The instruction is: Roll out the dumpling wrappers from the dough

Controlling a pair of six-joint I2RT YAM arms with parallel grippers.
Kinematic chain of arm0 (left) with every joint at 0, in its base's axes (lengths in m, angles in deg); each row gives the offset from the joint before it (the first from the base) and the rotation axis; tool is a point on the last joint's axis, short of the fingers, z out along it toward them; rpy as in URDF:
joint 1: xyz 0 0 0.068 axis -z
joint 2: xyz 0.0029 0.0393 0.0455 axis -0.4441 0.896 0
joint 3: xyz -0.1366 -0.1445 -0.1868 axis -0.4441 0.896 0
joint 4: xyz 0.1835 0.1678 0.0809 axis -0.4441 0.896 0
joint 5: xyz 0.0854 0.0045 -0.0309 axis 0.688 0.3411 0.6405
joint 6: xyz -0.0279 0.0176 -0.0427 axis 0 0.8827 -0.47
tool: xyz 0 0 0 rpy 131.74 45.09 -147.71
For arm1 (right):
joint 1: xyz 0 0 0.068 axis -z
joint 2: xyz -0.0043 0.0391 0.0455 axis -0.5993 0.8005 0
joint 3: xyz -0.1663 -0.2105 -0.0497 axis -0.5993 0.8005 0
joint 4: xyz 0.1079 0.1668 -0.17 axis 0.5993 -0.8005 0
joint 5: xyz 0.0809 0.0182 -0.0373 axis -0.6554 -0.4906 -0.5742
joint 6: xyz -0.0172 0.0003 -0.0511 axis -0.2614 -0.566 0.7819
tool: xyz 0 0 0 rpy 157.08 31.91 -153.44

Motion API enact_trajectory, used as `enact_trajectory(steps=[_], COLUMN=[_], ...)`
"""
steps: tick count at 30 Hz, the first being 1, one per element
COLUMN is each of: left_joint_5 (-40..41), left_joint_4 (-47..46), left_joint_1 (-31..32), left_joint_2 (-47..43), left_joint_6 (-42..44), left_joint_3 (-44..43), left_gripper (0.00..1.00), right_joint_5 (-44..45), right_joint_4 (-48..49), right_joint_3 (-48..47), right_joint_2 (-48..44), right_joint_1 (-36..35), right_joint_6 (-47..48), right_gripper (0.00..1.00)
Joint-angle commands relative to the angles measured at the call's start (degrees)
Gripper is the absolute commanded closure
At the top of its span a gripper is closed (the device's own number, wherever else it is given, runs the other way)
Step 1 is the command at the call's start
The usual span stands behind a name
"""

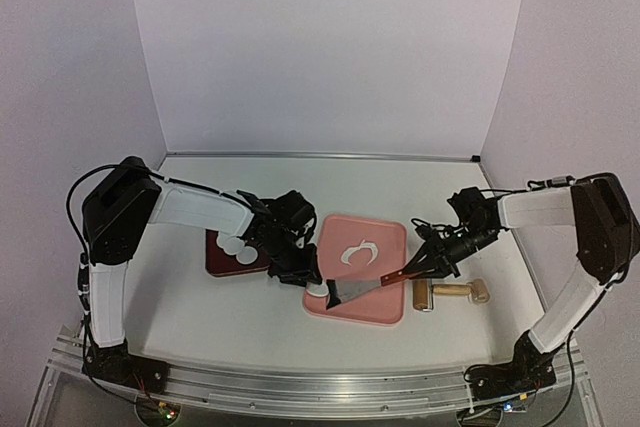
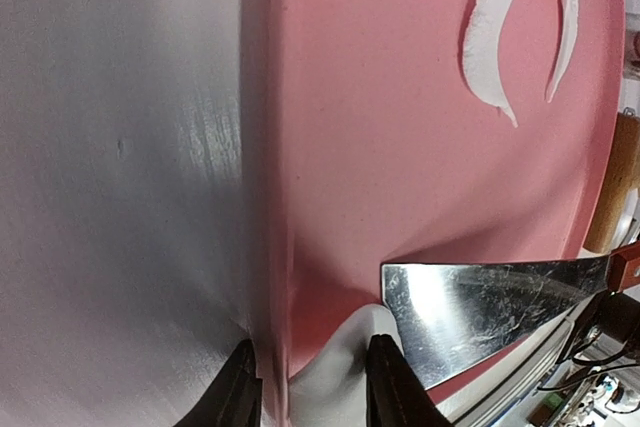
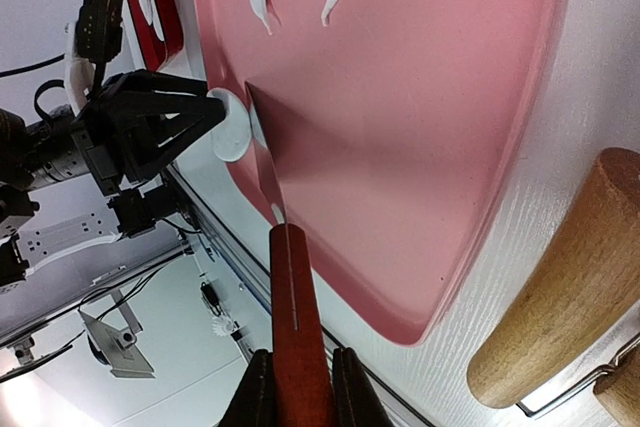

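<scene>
A pink board [image 1: 385, 302] lies mid-table with a ragged curved scrap of dough [image 1: 360, 253] on it, also in the left wrist view [image 2: 490, 37]. My right gripper [image 1: 428, 265] is shut on the red-brown handle of a metal spatula [image 3: 295, 307]. The spatula blade [image 2: 490, 312] lies at the board's near left corner. Its edge touches one white dumpling wrapper [image 2: 335, 377], which is bent upward. My left gripper [image 2: 312, 382] straddles that wrapper and the board edge with its jaws apart; the wrapper leans on the right finger [image 2: 390, 387]. More wrappers [image 1: 238, 245] lie on a dark red plate [image 1: 222, 265].
A wooden rolling pin [image 1: 452, 292] lies on the table right of the board, close under my right arm, and shows in the right wrist view [image 3: 560, 287]. The dark red plate sits just left of the board, under my left arm. White walls enclose the table.
</scene>
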Motion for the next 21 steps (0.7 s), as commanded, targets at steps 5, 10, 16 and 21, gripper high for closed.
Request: enact_trajectory(steps=[5, 10, 16, 21], left_joint_5=[3.2, 3.9, 4.5, 4.2], left_joint_4=[4.6, 4.4, 3.6, 1.4], left_joint_1=[0.3, 0.3, 0.3, 0.3], left_joint_2=[-1.9, -3.3, -5.7, -8.2], left_joint_6=[0.5, 0.5, 0.0, -0.7], left_joint_3=[-2.0, -1.7, 0.0, 2.3], left_gripper=[0.69, 0.65, 0.54, 0.49], right_joint_5=[24.8, 22.0, 17.0, 16.3], right_joint_4=[-8.7, -7.9, -4.4, -3.3], right_joint_3=[-0.1, -1.1, -0.8, -0.5], right_joint_2=[3.6, 7.3, 11.3, 10.8], right_joint_1=[-0.6, -0.6, -0.6, 0.1], right_joint_6=[-7.1, -6.1, -5.9, -6.3], right_gripper=[1.00, 1.00, 1.00, 1.00])
